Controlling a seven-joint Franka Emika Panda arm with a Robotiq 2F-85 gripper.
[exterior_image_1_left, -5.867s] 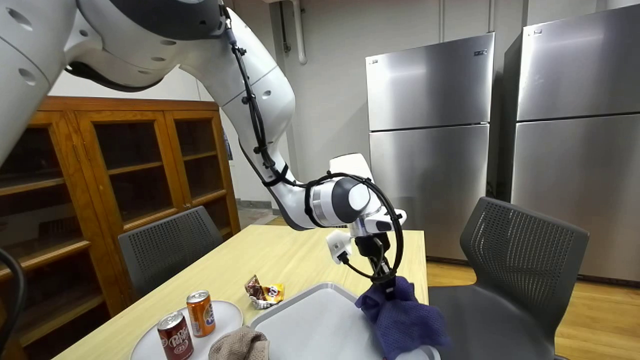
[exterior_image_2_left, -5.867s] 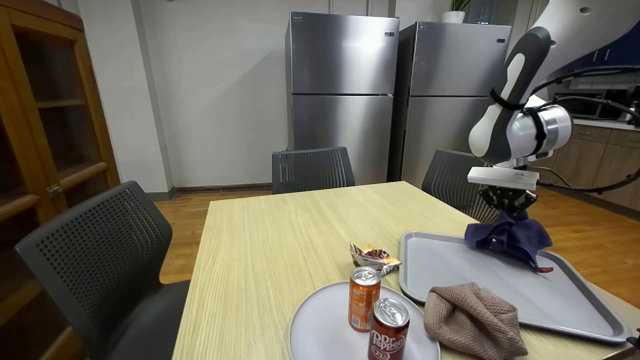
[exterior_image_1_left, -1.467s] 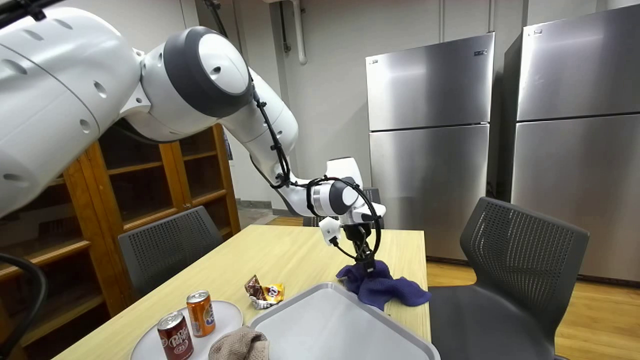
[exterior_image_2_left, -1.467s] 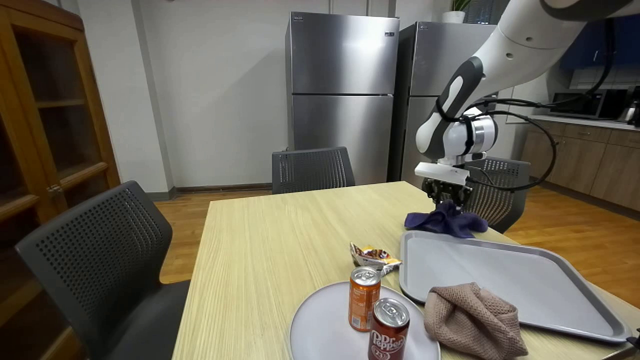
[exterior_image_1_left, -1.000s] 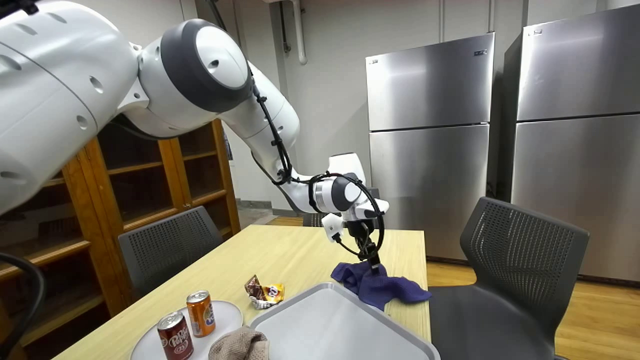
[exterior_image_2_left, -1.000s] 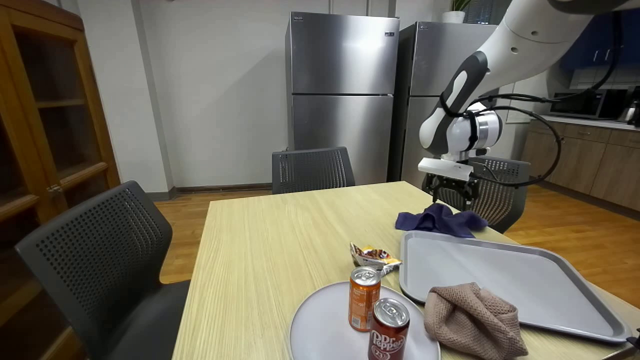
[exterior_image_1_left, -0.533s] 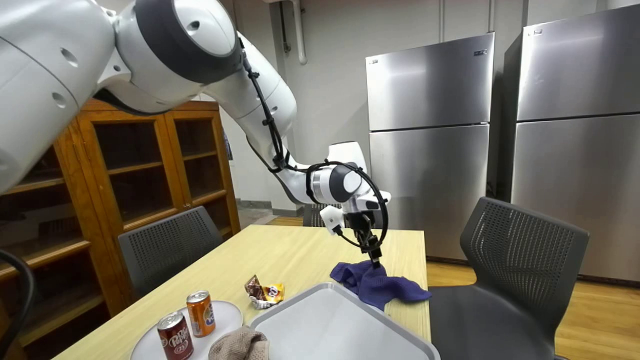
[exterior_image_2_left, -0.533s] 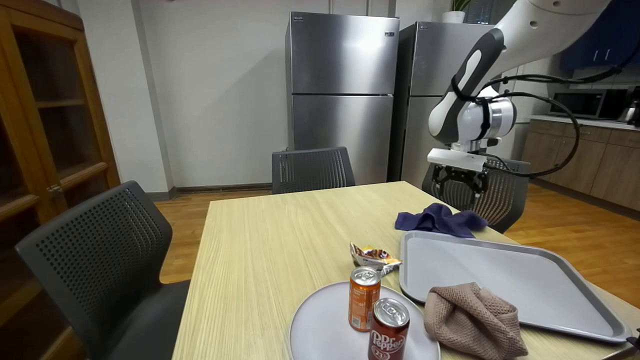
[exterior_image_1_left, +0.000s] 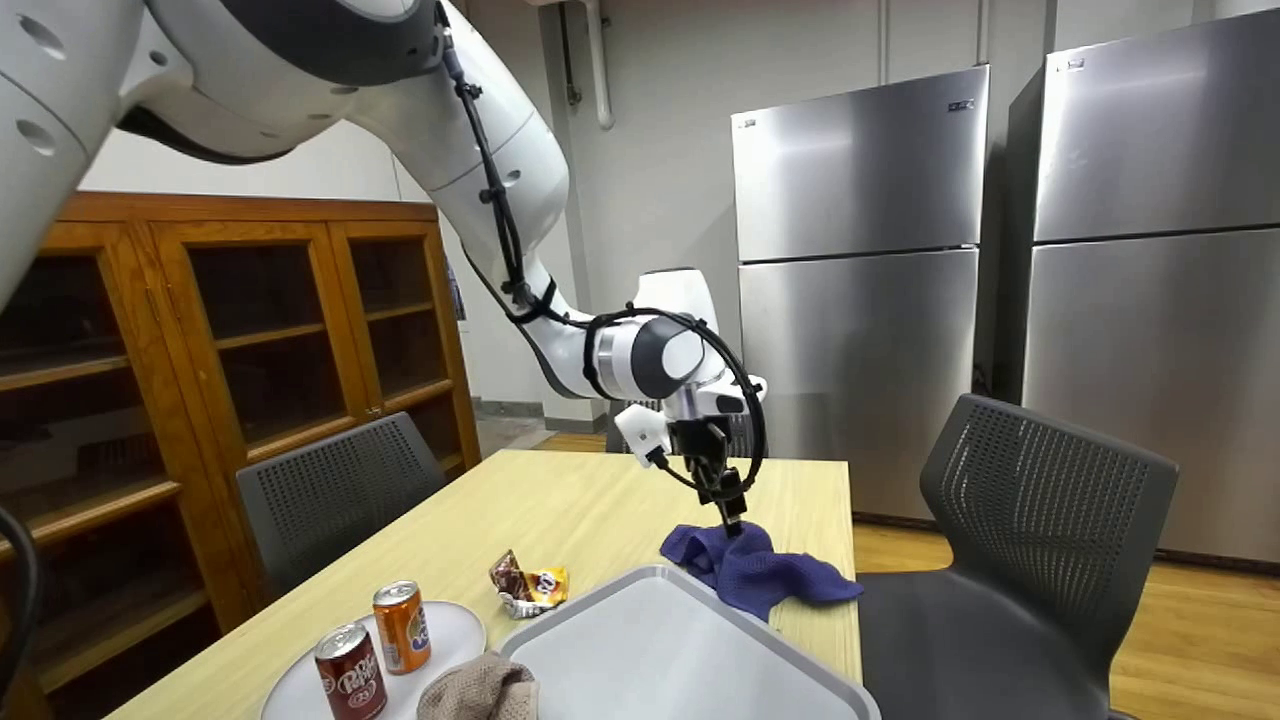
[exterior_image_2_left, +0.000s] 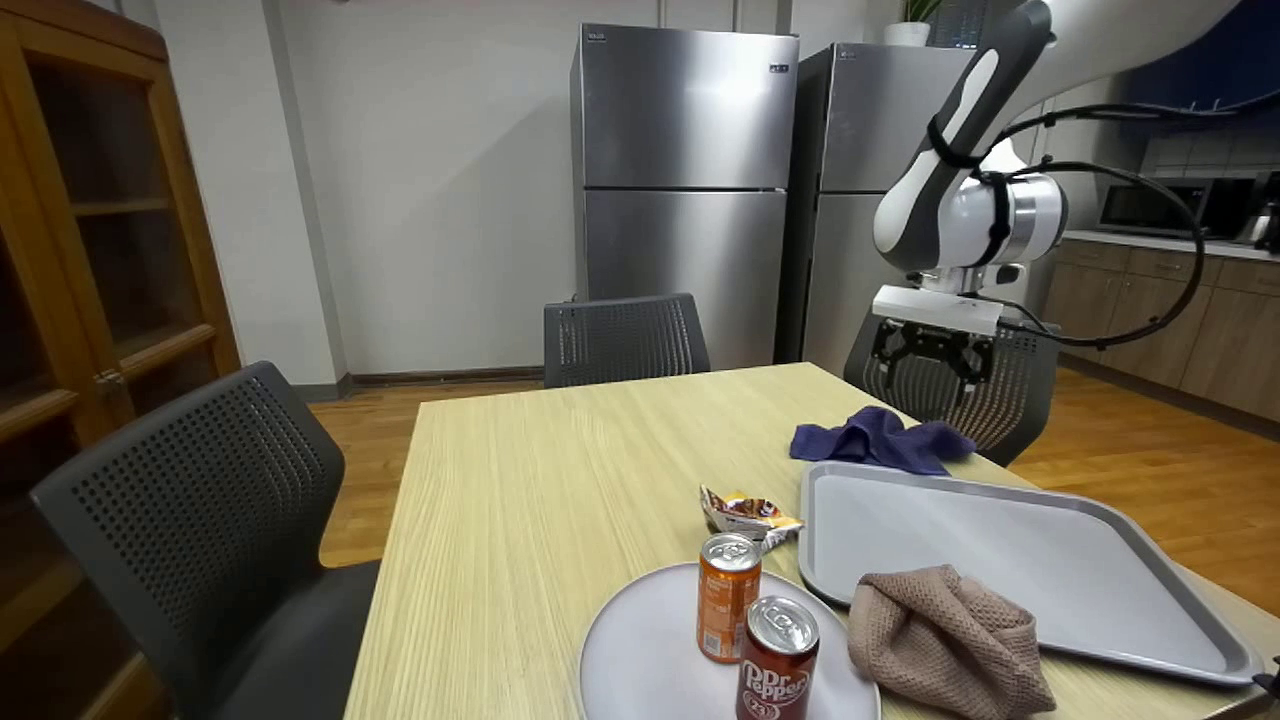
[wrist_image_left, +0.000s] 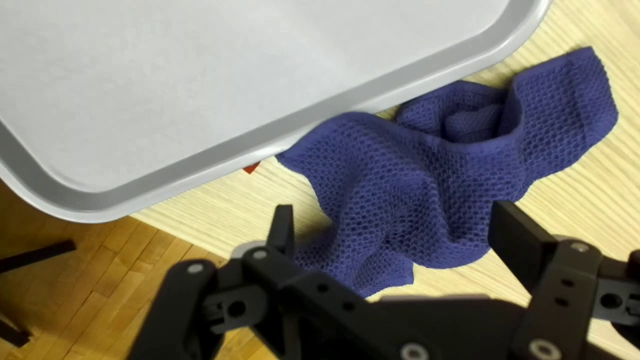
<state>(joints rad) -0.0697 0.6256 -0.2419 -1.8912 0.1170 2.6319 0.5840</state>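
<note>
My gripper (wrist_image_left: 392, 215) stands open above a crumpled purple waffle-weave cloth (wrist_image_left: 400, 185), its two fingers (wrist_image_left: 520, 240) wide apart with nothing between them. In an exterior view a gap shows between the gripper (exterior_image_2_left: 926, 382) and the cloth (exterior_image_2_left: 875, 440) below. The cloth lies on the wooden table near its edge, and in the wrist view one of its edges meets the rim of the grey tray (wrist_image_left: 320, 112). A small red piece (wrist_image_left: 251, 168) peeks out at that rim. In an exterior view the gripper (exterior_image_1_left: 732, 527) appears just over the cloth (exterior_image_1_left: 765, 570).
A grey plate (exterior_image_2_left: 640, 640) carries an orange can (exterior_image_2_left: 728, 600) and a Dr Pepper can (exterior_image_2_left: 776, 665). Beside it, a brown cloth (exterior_image_2_left: 945, 640) overlaps the tray's edge. A crumpled snack wrapper (exterior_image_2_left: 748, 517) lies near the tray corner. Dark chairs (exterior_image_1_left: 1030, 560) surround the table.
About six seconds ago my gripper held the purple cloth over the tray. The cloth now lies released on the table past the tray's rim. Over the last second the gripper has risen off it.
</note>
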